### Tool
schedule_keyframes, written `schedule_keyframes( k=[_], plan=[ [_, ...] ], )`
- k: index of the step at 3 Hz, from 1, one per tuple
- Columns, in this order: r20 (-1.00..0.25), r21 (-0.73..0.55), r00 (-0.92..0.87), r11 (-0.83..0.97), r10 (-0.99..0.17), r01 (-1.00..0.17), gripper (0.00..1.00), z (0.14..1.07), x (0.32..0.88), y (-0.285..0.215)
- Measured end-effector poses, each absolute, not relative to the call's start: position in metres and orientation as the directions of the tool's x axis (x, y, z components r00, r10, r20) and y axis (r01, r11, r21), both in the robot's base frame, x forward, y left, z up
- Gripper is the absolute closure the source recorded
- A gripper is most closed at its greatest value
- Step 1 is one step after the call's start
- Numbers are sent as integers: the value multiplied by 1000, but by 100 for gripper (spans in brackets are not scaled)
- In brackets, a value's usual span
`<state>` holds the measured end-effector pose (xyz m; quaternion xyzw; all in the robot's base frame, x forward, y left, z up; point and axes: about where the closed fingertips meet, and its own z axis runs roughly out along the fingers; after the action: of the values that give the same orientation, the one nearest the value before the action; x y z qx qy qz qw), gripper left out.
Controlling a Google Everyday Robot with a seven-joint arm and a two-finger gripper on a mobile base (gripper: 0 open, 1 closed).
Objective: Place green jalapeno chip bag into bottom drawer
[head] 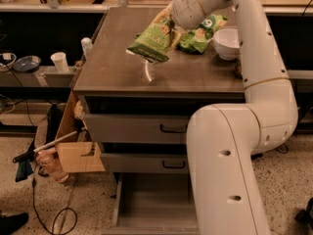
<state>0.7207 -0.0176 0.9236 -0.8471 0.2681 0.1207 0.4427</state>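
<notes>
1. The gripper point(169, 27) has its jaws clenched on the upper end of the green jalapeno chip bag point(150, 44), which hangs tilted above the middle of the tabletop point(112, 67).
2. A brighter green bag point(201, 33) and a white bowl point(227, 43) sit near the tabletop's far right corner.
3. The robot's arm point(225, 170) covers the right side of the drawers.
4. Below the front edge, the bottom drawer point(151, 204) stands pulled out over the speckled floor point(288, 180).
</notes>
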Motion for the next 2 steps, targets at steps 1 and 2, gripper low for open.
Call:
schedule_keyframes(
  k=[1, 2],
  plan=[
    [-429, -742, 841, -402, -329, -536, 100, 933, 731, -17],
    [-427, -750, 839, -386, -337, -537, 100, 935, 736, -14]
  ],
)
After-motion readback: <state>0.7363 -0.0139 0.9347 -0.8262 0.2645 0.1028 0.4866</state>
